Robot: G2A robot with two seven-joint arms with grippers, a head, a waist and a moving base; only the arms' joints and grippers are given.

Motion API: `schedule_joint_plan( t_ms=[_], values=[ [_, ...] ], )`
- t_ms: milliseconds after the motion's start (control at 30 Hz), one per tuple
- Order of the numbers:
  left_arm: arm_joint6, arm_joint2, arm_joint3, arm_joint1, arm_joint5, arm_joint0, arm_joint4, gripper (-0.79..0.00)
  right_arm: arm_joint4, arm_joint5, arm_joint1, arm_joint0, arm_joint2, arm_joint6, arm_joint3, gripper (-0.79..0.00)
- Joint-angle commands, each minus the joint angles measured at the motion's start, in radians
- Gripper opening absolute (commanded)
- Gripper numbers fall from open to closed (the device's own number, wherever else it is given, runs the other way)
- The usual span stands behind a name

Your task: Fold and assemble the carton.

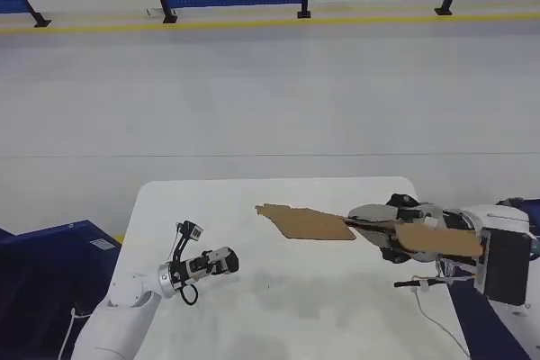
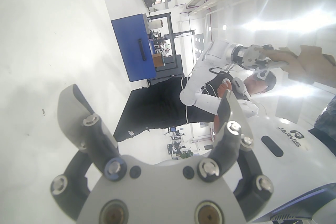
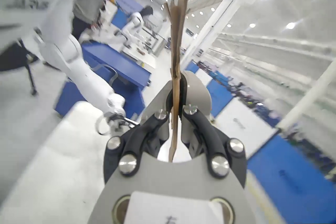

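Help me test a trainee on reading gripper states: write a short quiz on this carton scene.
1. True or false: the left gripper is open and holds nothing.
2. Multiple choice: what clamps the carton? A. the right gripper; B. the left gripper; C. neither gripper.
3. Fill the gap: the carton is a ____ sheet, not yet folded into a box.

Key: 1 true; 2 A; 3 flat.
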Motion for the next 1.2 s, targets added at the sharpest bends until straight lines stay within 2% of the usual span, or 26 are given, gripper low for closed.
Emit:
schedule_joint_plan(
  t_ms=[0, 100, 167, 300, 367, 467, 600, 700, 933, 1067, 1133, 1167],
  values=[
    [0.000, 0.000, 0.000, 0.000, 0.000, 0.000, 0.000, 0.000, 0.593, -0.023, 0.014, 0.036, -0.072, 0.181, 0.024, -0.785],
    [0.000, 0.000, 0.000, 0.000, 0.000, 0.000, 0.000, 0.000, 0.999, 0.007, 0.033, 0.091, -0.186, 0.432, 0.046, -0.785],
    [0.000, 0.000, 0.000, 0.000, 0.000, 0.000, 0.000, 0.000, 1.333, 0.048, 0.041, 0.129, -0.274, 0.596, 0.032, -0.785],
    [0.000, 0.000, 0.000, 0.000, 0.000, 0.000, 0.000, 0.000, 1.989, 0.247, 0.038, 0.197, -0.406, 1.014, 0.052, -0.785],
    [0.000, 0.000, 0.000, 0.000, 0.000, 0.000, 0.000, 0.000, 2.264, 0.377, 0.023, 0.211, -0.455, 1.250, 0.085, -0.785],
    [0.000, 0.000, 0.000, 0.000, 0.000, 0.000, 0.000, 0.000, 2.525, 0.549, -0.005, 0.205, -0.519, 1.525, 0.137, -0.785],
    [0.000, 0.000, 0.000, 0.000, 0.000, 0.000, 0.000, 0.000, 2.786, 0.737, -0.051, 0.185, -0.596, 1.713, 0.161, -0.785],
    [0.000, 0.000, 0.000, 0.000, 0.000, 0.000, 0.000, 0.000, 2.972, 0.889, -0.083, 0.167, -0.633, 1.798, 0.164, -0.785],
    [0.000, 0.000, 0.000, 0.000, 0.000, 0.000, 0.000, 0.000, 3.146, 1.113, -0.140, 0.149, -0.683, 1.839, 0.210, -0.785],
    [0.000, 0.000, 0.000, 0.000, 0.000, 0.000, 0.000, 0.000, 3.123, 1.122, -0.168, 0.171, -0.674, 1.842, 0.251, -0.785],
    [0.000, 0.000, 0.000, 0.000, 0.000, 0.000, 0.000, 0.000, 3.071, 1.085, -0.179, 0.180, -0.662, 1.857, 0.265, -0.785],
    [0.000, 0.000, 0.000, 0.000, 0.000, 0.000, 0.000, 0.000, 3.020, 1.031, -0.184, 0.188, -0.646, 1.869, 0.275, -0.785]
  ],
)
